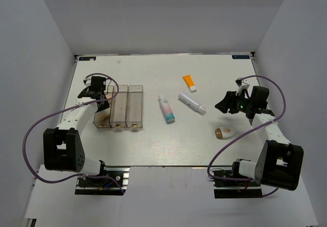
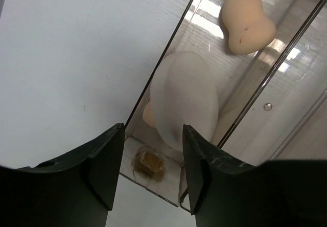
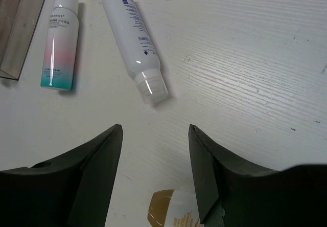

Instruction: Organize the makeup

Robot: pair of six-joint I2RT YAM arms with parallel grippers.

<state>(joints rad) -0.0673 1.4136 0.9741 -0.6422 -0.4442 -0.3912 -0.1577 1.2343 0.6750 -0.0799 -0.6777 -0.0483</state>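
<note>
Top external view: my left pincer (image 1: 102, 98) hangs over the left-hand compartment of the clear organizer box (image 1: 135, 90) at centre left. The white tube with teal end (image 1: 166, 109), the slim white tube (image 1: 191, 103) and the orange white-capped tube (image 1: 189, 83) lie apart on the table (image 1: 153, 145) right of the box. My right pincer (image 1: 225, 106) hovers at centre right, above the white-and-gold egg (image 1: 224, 132). Left wrist view: my left pincer (image 2: 153, 130) stands open and grips nothing. Beyond its fingers (image 2: 102, 160) the white round puff (image 2: 186, 99) lies in the box's outer compartment. One peach sponge (image 2: 247, 20) is at upper right in the same compartment, and another (image 2: 149, 115) peeks from under the puff's left edge. Right wrist view: my right pincer (image 3: 156, 130) is likewise open and empty. The egg (image 3: 171, 211) sits on the table at the bottom edge between its fingers, with the slim tube (image 3: 135, 38) and the teal-ended tube (image 3: 60, 40) at upper left.
</note>
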